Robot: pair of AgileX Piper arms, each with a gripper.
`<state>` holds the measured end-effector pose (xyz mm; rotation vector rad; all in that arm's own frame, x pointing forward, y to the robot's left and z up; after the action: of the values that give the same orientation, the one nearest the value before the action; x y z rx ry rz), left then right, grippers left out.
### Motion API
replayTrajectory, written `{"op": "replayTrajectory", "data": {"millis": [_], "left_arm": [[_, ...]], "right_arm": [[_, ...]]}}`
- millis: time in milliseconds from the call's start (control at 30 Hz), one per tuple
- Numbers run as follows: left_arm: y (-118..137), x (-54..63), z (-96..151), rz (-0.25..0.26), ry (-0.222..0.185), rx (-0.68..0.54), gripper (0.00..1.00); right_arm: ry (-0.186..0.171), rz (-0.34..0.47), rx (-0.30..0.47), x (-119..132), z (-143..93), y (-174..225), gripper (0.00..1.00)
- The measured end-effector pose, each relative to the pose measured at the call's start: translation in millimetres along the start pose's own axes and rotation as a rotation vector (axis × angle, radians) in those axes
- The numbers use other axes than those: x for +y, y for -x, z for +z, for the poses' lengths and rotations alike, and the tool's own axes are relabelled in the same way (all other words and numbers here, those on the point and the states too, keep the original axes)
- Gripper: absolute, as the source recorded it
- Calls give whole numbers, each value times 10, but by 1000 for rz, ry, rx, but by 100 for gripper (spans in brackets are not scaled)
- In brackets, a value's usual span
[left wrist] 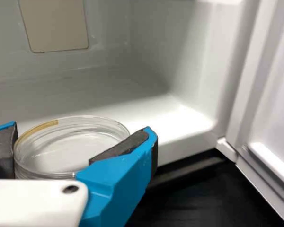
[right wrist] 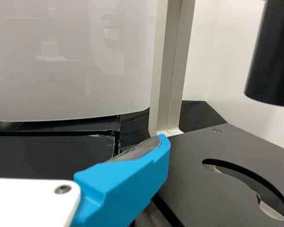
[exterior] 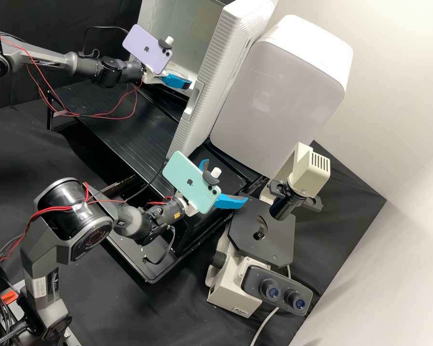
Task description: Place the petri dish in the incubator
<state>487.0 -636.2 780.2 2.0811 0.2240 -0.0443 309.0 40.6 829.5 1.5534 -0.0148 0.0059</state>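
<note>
A clear petri dish (left wrist: 68, 144) sits between the two blue fingers of my left gripper (left wrist: 71, 153), which is shut on it just above the white floor of the incubator (left wrist: 146, 106). In the high view that gripper (exterior: 178, 81) is at the mouth of the incubator, whose ribbed door (exterior: 216, 72) stands open. My right gripper (exterior: 228, 192) is lower down beside the microscope stage (exterior: 260, 230), open and holding nothing. One of its blue fingers (right wrist: 132, 165) lies at the edge of the black stage (right wrist: 217, 161).
A large white housing (exterior: 284, 96) stands right of the incubator door. The microscope's eyepieces (exterior: 281, 293) face the front and its black condenser (right wrist: 272, 52) hangs over the stage. A black ridged platform (exterior: 130, 129) runs between the arms.
</note>
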Motion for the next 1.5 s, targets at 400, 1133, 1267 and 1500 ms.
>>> {"op": "replayTrajectory", "data": {"millis": [400, 1133, 1267, 1500], "left_arm": [[-137, 155, -11, 49, 56, 9, 0], [-351, 169, -49, 97, 76, 32, 0], [-377, 123, -73, 92, 73, 55, 0], [-420, 28, -76, 78, 66, 68, 0]], "right_arm": [[0, 0, 0, 0, 0, 0, 100], [0, 0, 0, 0, 0, 0, 100], [0, 0, 0, 0, 0, 0, 100], [0, 0, 0, 0, 0, 0, 100]]}}
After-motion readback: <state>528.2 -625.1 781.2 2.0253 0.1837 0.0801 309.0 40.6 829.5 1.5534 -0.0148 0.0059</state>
